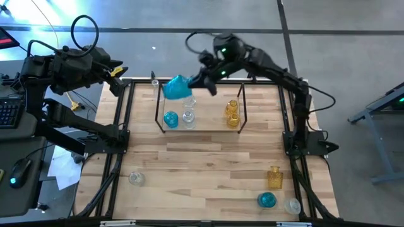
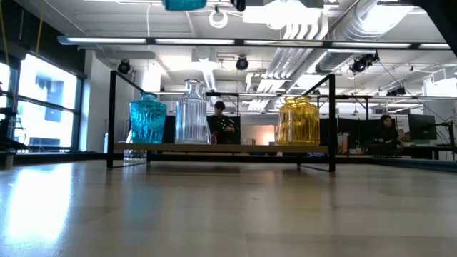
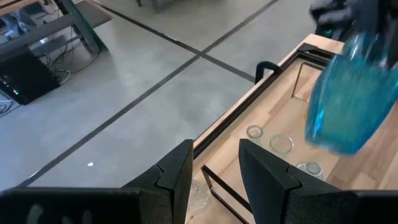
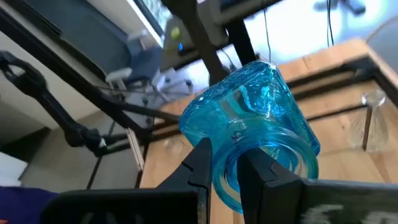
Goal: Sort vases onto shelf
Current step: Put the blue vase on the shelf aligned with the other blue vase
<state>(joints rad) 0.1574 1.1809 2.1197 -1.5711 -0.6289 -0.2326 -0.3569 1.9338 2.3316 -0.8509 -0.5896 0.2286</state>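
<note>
A blue glass vase hangs in the air over the far left part of the shelf, with my right gripper shut on it. In the low view only its bottom shows at the top edge. The shelf is a black rod rack. On its floor stand a blue vase, two clear ones and two amber ones. My left gripper waits open and empty beyond the table's far left corner. My right gripper pinches the wall of the blue vase at its mouth rim, with one finger inside the mouth and the other outside. The vase is lifted clear and tilted, its body pointing away from the fingers.
Loose vases stand on the table: a clear one near the front left, and an amber, a blue and a clear one at the front right. A small clear vase stands by the shelf's far left corner. A black frame edges the table.
</note>
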